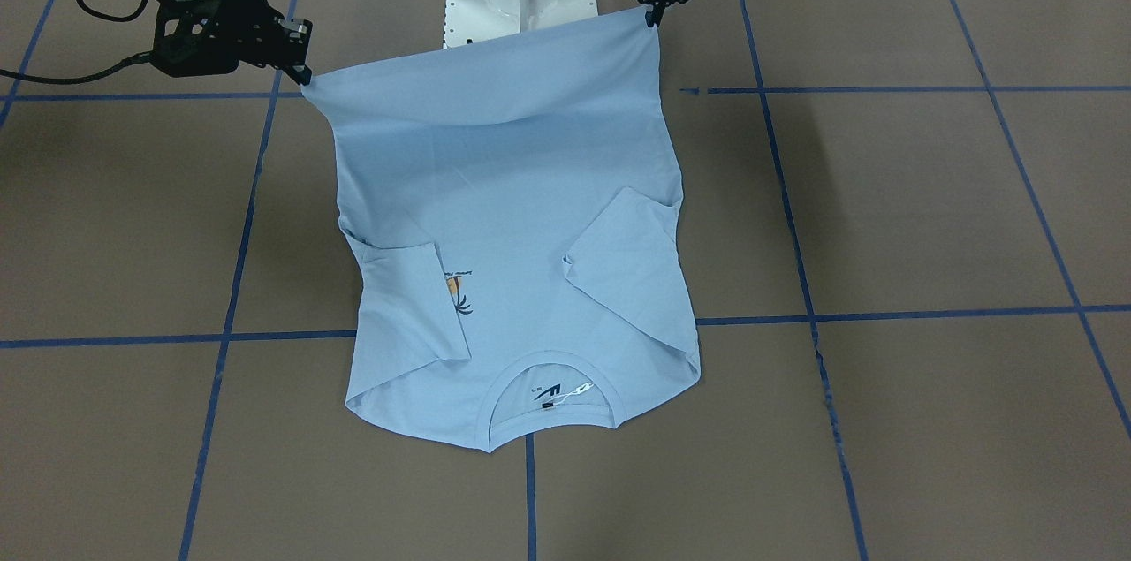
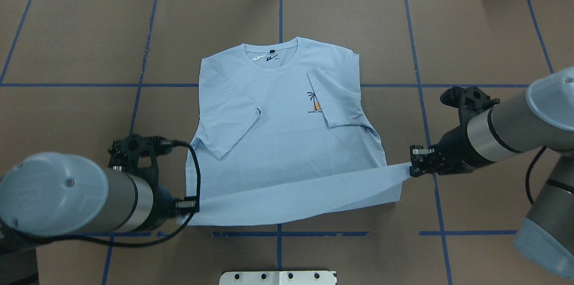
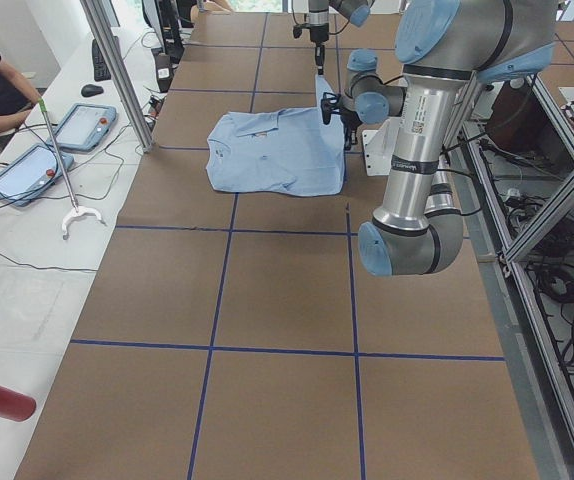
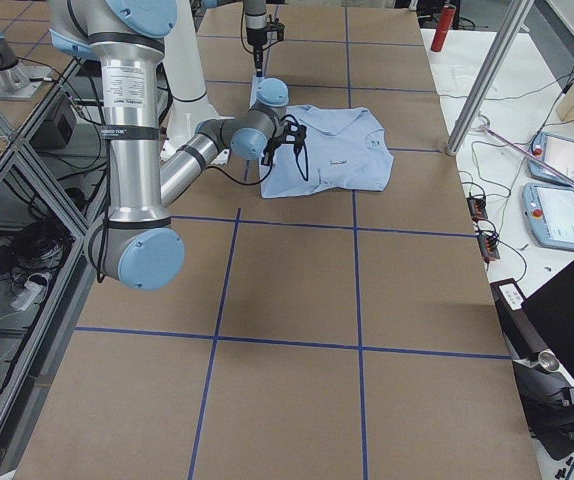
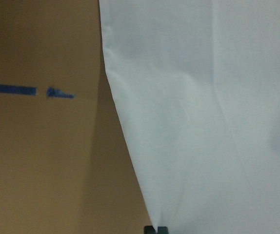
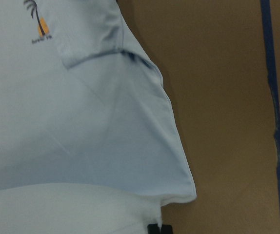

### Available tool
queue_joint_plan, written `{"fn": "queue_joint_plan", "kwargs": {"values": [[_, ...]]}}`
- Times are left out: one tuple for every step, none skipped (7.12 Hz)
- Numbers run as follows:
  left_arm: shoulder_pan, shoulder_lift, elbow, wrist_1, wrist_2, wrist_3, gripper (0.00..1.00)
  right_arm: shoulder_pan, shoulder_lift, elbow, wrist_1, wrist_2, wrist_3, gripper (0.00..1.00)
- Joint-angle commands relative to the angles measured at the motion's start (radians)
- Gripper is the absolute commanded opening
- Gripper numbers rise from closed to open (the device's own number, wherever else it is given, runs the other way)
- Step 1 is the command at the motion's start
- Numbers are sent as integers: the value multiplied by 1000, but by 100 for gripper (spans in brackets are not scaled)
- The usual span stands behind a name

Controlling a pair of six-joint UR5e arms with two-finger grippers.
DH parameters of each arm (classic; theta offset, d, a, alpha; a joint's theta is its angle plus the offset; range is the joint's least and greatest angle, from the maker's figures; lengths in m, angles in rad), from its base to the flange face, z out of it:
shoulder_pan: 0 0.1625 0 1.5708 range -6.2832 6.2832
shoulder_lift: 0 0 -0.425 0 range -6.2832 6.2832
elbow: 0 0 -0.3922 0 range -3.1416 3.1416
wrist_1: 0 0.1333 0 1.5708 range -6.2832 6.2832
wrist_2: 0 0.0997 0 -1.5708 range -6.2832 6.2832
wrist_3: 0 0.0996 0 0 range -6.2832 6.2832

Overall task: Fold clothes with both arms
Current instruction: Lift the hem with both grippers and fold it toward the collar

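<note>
In the front-facing view the T-shirt (image 1: 504, 216) lies chest-up on the table (image 1: 928, 208) with its sleeves (image 1: 618, 252) tucked inward and its hem (image 1: 486, 57) raised at 12 o'clock. I judge the hem-to-collar fold is in hand, and next both corners must travel evenly toward the collar (image 1: 552, 358) at 6 o'clock. Overhead, the left gripper (image 2: 187, 204) at the shirt's 7 o'clock and the right gripper (image 2: 412, 164) at 4 o'clock reach in low, with the hem stretched between them. In each wrist view the jaws, at 6 o'clock, are clamped on a hem corner.

Brown table (image 1: 928, 208) with blue tape grid (image 1: 884, 314), white side bench (image 3: 17, 290)
</note>
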State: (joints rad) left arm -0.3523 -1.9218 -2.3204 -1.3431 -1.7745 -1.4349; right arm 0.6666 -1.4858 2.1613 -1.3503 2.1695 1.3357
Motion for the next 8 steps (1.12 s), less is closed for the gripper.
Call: {"fn": "queue_joint_plan", "kwargs": {"values": [[-164, -60, 119, -2, -48, 89, 0, 89, 192, -192, 2, -3, -9, 0], [-200, -69, 165, -10, -49, 93, 0, 120, 267, -275, 3, -13, -12, 0], [-229, -95, 221, -13, -46, 94, 0, 139, 336, -367, 3, -54, -64, 0], [-255, -123, 304, -63, -45, 97, 0, 174, 366, -432, 3, -62, -102, 0], [-292, -153, 411, -152, -45, 99, 0, 197, 443, -528, 5, -63, -104, 0], [-328, -198, 534, -233, -45, 100, 0, 214, 514, -628, 8, -63, -105, 0], [-377, -221, 620, -285, -45, 160, 0, 220, 535, -703, 84, -71, -105, 0], [-425, -221, 675, -335, -45, 200, 0, 222, 539, -762, 152, -77, -104, 0]]}}
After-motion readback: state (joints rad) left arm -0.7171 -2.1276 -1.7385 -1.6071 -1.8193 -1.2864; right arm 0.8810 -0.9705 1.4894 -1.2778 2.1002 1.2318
